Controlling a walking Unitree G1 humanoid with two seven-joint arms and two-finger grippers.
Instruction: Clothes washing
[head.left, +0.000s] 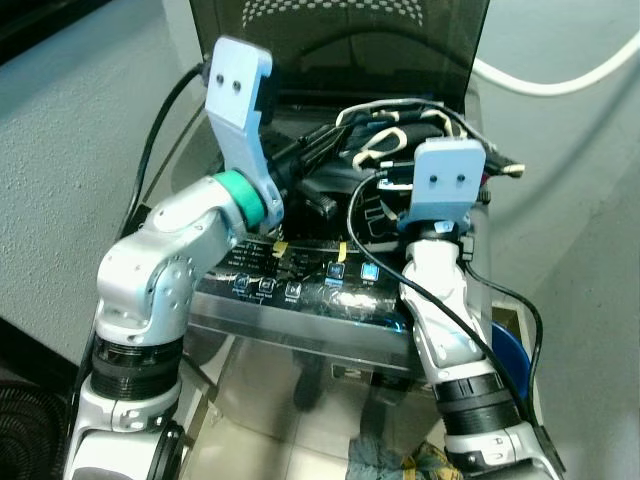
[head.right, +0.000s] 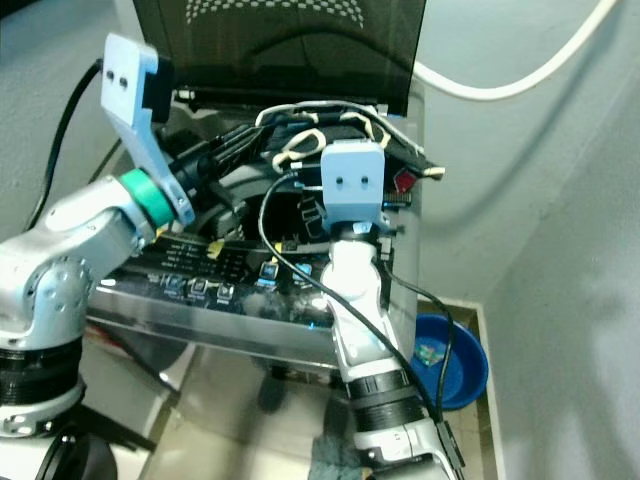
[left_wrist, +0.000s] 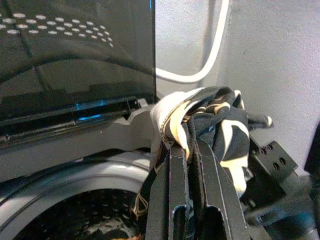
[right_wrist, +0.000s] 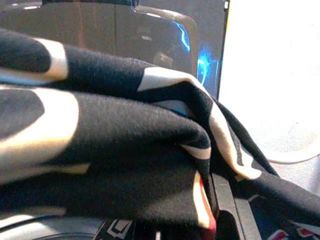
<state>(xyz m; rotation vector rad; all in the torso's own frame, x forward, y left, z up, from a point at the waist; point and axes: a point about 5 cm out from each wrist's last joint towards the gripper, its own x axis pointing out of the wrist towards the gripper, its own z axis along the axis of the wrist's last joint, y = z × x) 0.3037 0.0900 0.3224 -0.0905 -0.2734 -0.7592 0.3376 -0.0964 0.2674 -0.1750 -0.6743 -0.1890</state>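
Observation:
A black garment with cream patterning (head.left: 400, 135) hangs bunched over the open top of the washing machine (head.left: 300, 300). My left gripper (left_wrist: 192, 147) is shut on it, with a fold of cloth pinched between the two black fingers above the drum (left_wrist: 75, 220). My right gripper (right_wrist: 212, 200) reaches in from the machine's right side. It is shut on the same garment (right_wrist: 125, 150), which lies heaped over its fingers. The dark lid (head.left: 340, 40) stands raised behind the cloth.
The control panel (head.left: 300, 280) with lit blue buttons runs along the machine's front edge. A white hose (head.left: 540, 85) curves across the wall at the back right. A blue basin (head.right: 455, 360) sits on the floor to the right, and a crumpled cloth (head.left: 400, 465) lies by my feet.

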